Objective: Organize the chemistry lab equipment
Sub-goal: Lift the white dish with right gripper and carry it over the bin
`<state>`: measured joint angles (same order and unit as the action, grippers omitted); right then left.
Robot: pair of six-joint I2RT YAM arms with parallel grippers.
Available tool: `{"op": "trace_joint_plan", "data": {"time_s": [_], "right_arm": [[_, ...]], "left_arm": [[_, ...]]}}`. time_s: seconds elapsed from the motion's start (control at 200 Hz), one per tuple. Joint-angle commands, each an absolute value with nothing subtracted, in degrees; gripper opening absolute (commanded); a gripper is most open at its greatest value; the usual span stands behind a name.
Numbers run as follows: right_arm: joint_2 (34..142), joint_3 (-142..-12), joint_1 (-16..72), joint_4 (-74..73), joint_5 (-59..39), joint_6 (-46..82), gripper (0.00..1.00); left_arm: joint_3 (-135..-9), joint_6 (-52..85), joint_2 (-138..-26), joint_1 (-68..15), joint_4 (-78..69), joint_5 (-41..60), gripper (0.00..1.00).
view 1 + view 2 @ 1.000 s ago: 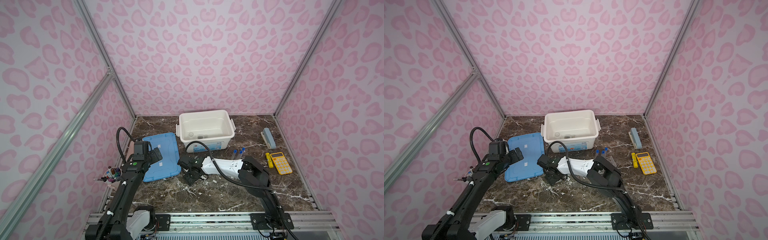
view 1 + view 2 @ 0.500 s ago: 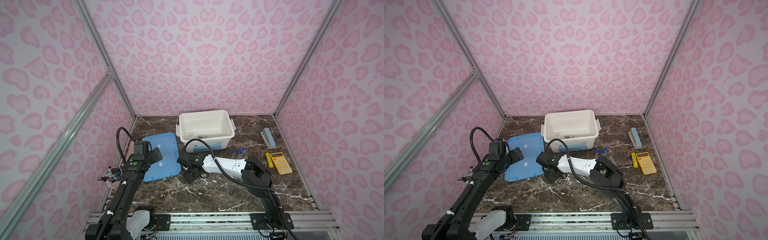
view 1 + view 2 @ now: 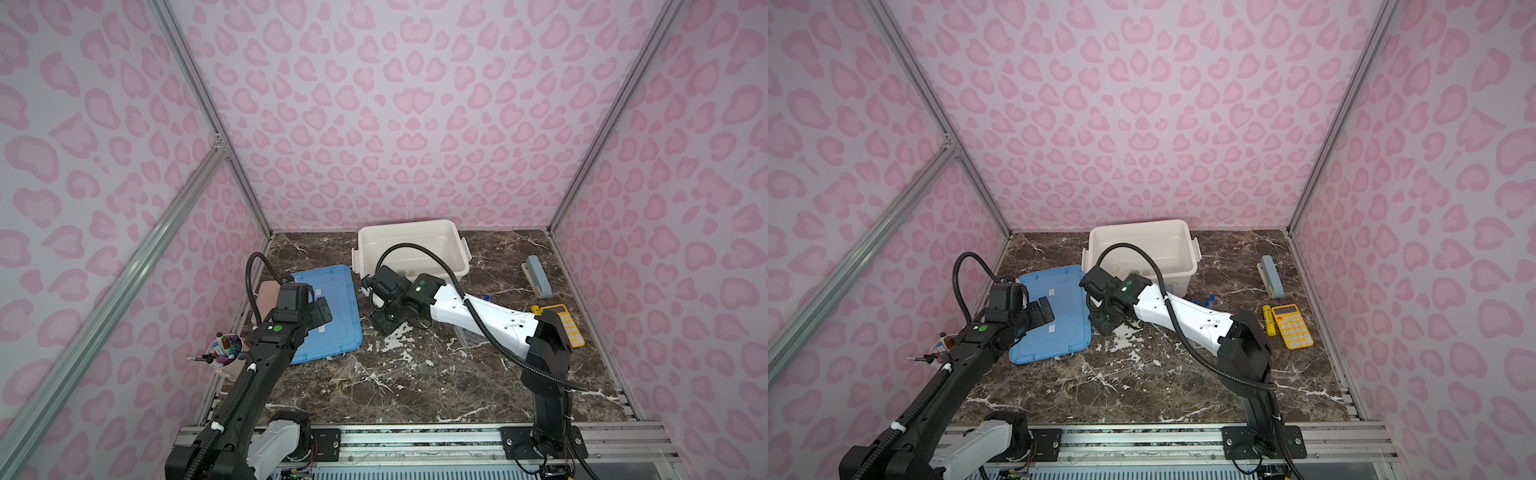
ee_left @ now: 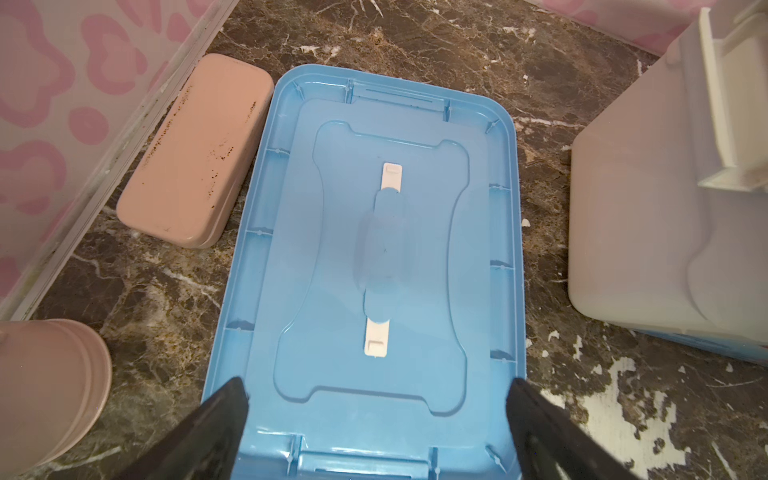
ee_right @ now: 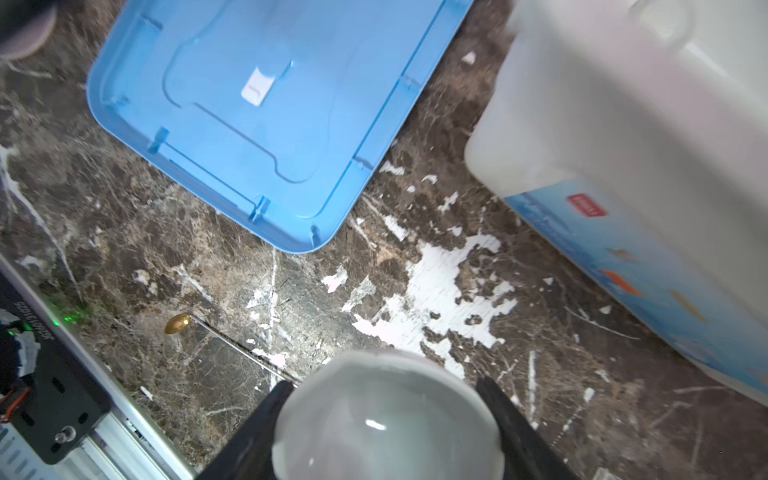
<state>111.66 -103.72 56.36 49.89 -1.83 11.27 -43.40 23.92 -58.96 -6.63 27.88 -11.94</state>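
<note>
Since 1 second ago the right arm has carried its load away from the white-flecked patch of marble toward 12 o'clock, nearer the bin, while the left arm has stayed where it was. The right gripper (image 5: 380, 395) has its jaws set partway apart and pressed against both sides of the white ceramic dish (image 5: 386, 419), which shows as a rounded white dome between the 2 black fingers, clear of the table. In a top view the dish sits just off the 7 o'clock corner of the white bin (image 3: 454, 233), which stands at 12 o'clock on the marble table (image 3: 415, 386). The left gripper (image 4: 376, 384) is spread wide with nothing in it, above the near end of the blue lid (image 4: 374, 257), which lies flat at 9 o'clock beside a pink case (image 4: 195, 153). Blue-capped test tubes (image 3: 1204, 300) peek out behind the right arm at 2 o'clock of centre. A thin rod with a gold tip (image 5: 178, 323) lies on the marble at 6 o'clock. The yellow calculator (image 3: 1292, 326) rests at 3 o'clock and the pink cup of pens (image 3: 226, 353) at 8 o'clock.
</note>
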Motion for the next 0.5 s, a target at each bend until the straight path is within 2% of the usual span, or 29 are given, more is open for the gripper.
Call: {"op": "trace_joint_plan", "data": {"time_s": [0.0, 0.23, 0.495], "right_arm": [[110.94, -106.94, 54.50, 53.80, -2.48, 8.94, 0.60], [110.65, -114.50, 47.85, 57.50, 0.35, 6.03, 0.59], [111.41, -116.97, 37.41, 54.07, 1.59, 4.15, 0.59]], "left_arm": [[-42.85, 25.04, -58.81, -7.78, 28.61, -14.32, 0.98], [-42.45, 25.53, -59.24, -12.39, 29.32, -15.42, 0.98], [-43.75, 26.23, -61.66, -23.13, 32.60, -19.59, 0.98]]}}
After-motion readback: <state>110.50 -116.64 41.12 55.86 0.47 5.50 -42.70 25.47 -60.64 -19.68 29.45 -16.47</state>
